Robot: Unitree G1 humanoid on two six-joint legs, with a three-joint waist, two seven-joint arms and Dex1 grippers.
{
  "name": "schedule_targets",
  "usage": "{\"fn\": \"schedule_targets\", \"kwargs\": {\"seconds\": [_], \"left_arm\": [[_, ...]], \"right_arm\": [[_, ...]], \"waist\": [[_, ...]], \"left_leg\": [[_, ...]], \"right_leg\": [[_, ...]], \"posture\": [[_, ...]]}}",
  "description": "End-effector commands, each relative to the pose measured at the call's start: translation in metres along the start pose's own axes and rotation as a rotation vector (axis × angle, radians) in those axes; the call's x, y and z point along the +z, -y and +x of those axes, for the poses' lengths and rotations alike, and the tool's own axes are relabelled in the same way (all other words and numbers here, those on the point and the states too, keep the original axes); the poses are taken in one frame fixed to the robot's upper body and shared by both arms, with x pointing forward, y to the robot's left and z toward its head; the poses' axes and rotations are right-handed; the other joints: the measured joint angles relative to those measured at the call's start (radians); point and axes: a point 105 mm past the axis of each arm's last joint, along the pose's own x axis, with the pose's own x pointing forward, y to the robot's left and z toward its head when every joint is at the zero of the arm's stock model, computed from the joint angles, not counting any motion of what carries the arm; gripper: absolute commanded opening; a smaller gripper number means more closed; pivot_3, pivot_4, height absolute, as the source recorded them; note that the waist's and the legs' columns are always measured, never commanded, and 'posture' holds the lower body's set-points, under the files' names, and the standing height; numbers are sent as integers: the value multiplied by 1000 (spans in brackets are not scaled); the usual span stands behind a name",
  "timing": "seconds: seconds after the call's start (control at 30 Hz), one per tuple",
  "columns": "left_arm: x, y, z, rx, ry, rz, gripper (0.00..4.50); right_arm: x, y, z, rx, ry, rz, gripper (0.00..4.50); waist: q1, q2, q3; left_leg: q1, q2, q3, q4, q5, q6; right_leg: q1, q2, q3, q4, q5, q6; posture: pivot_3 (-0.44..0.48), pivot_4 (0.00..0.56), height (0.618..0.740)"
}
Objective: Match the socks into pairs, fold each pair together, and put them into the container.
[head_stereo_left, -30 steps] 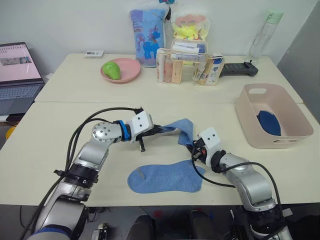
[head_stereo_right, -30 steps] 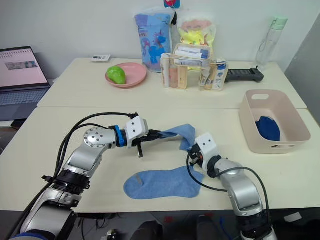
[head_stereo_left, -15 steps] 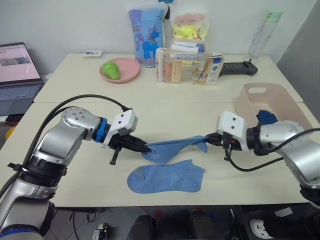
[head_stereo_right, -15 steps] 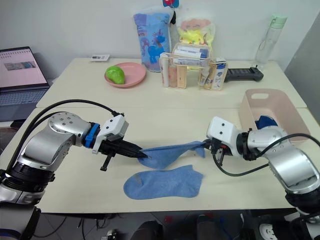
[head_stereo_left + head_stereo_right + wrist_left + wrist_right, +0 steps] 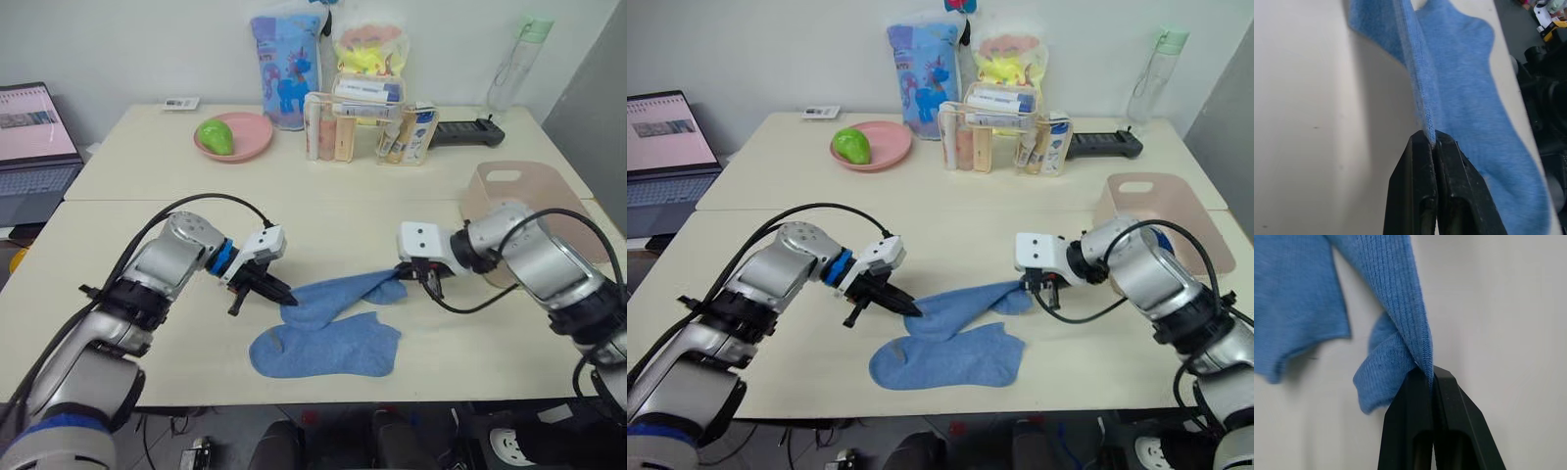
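It looked like an office or lab used for robot trials. 2 plain cream tables [image 5: 323,211] stood pushed together against a bare white wall. An open laptop [image 5: 34,147] sat on a side desk, and staged props lined the far table: snack bags [image 5: 286,69], a bottle [image 5: 516,64], a plate [image 5: 245,137].

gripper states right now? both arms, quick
Left gripper: shut on one end of the light blue fabric sock stretched between the arms.
Right gripper: shut on the same sock's other end.
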Motion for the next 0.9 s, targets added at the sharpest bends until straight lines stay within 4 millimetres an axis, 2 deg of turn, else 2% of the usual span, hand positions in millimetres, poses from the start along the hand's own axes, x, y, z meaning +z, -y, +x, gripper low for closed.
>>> {"fn": "schedule_targets", "kwargs": {"seconds": [0.03, 0.17, 0.37, 0.4, 0.47, 0.63, 0.73, 0.83, 0.9], "left_arm": [[4, -24, -12, 109, -36, 76, 0], [7, -42, -14, 176, -76, 136, 0], [7, -54, -14, 235, -57, 120, 0], [10, -54, -16, 237, -33, 123, 202], [17, -55, -21, 254, 16, 127, 574], [24, -55, -41, 299, 78, 122, 2043], [19, -51, -56, 328, 117, 86, 3006], [13, -47, -71, 371, 173, 10, 3913], [12, -43, -79, 405, 275, -80, 4484]], "right_arm": [[4, 19, -11, -79, 1, -93, 726], [-1, 31, -22, -166, -21, -155, 2014], [-3, 35, -42, -283, -7, -172, 4217], [-1, 35, -47, -321, 22, -134, 4446], [2, 32, -53, -383, 81, -61, 4452], [9, 12, -54, -450, 195, 103, 4452], [6, -6, -44, -474, 257, 260, 4452], [6, -17, -35, -520, 291, 338, 4452], [7, -23, -29, -547, 313, 391, 4452]], "waist": [[0, 0, 0], [-2, 0, 0], [-1, 0, 0], [-1, 0, 0], [0, 0, 0], [2, 0, 0], [1, 0, 0], [-3, 0, 0], [-5, 0, 0]], "left_leg": [[-1, 0, 0, 1, 0, 0], [-3, 0, 0, 5, 0, 0], [-3, 0, 0, 6, 0, 0], [-4, 0, 0, 6, 0, 0], [-4, 0, 0, 7, 0, 0], [-4, 0, -1, 7, 0, 0], [-4, 0, -1, 7, 0, 0], [-4, 0, -2, 7, 0, 0], [-4, 0, -2, 7, 0, 0]], "right_leg": [[-1, 0, 0, 0, 0, 0], [-2, -1, 0, 1, 0, 0], [-2, -1, 0, 1, 0, 0], [-2, -1, 0, 2, 0, 0], [-2, -1, 1, 2, 0, 0], [-2, -1, 0, 2, 0, 0], [-2, -1, 0, 3, 0, 0], [-2, -1, 1, 3, 0, 0], [-2, -1, 1, 4, 0, 0]], "posture": [[0, 150, 703], [0, 150, 703], [0, 150, 703], [0, 150, 703], [0, 150, 703], [0, 150, 703], [0, 150, 703], [0, 150, 703], [0, 150, 703]]}}
